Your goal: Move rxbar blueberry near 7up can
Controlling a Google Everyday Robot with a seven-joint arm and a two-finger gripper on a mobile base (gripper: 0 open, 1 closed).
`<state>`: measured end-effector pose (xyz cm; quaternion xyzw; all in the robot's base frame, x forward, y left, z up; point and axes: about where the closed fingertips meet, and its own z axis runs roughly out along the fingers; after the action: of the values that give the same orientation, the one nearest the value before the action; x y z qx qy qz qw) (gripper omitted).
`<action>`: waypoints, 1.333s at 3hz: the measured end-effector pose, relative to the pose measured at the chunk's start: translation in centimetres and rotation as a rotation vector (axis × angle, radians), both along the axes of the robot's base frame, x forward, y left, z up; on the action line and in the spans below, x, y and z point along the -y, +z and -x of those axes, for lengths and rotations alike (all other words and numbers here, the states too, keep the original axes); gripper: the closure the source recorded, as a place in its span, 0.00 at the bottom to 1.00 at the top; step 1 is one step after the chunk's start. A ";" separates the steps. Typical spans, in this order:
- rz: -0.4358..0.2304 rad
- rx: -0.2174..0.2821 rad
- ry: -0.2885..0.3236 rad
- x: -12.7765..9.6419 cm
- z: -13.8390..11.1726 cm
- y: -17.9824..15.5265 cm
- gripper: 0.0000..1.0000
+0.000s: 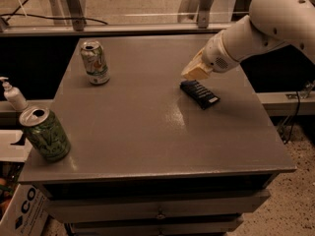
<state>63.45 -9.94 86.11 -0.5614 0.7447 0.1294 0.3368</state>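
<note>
The rxbar blueberry [199, 94], a flat dark navy wrapper with white lettering, lies on the grey table [147, 132] right of its middle. The 7up can [95, 62], silver-white with green markings, stands upright at the table's back left, far from the bar. My gripper [196, 72] hangs at the end of the white arm coming in from the upper right. It sits just above the bar's far-left end, apart from it. Nothing shows in the gripper.
A wholly green can [45, 133] with pale claw marks stands at the table's front left corner. A white pump bottle [13, 95] stands off the table to the left. A cardboard box [22, 208] sits on the floor at lower left. Drawers [157, 213] run under the tabletop.
</note>
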 end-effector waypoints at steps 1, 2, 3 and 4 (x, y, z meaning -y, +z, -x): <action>-0.001 -0.001 0.002 -0.2 0.0 -0.1 0.15; -0.001 -0.004 0.005 -0.4 0.0 -0.2 0.00; 0.075 0.031 -0.023 0.8 -0.2 -0.6 0.00; 0.223 0.084 -0.075 3.2 -0.5 -1.6 0.00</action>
<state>63.97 -13.11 84.52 -0.5720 0.7603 0.0093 0.3077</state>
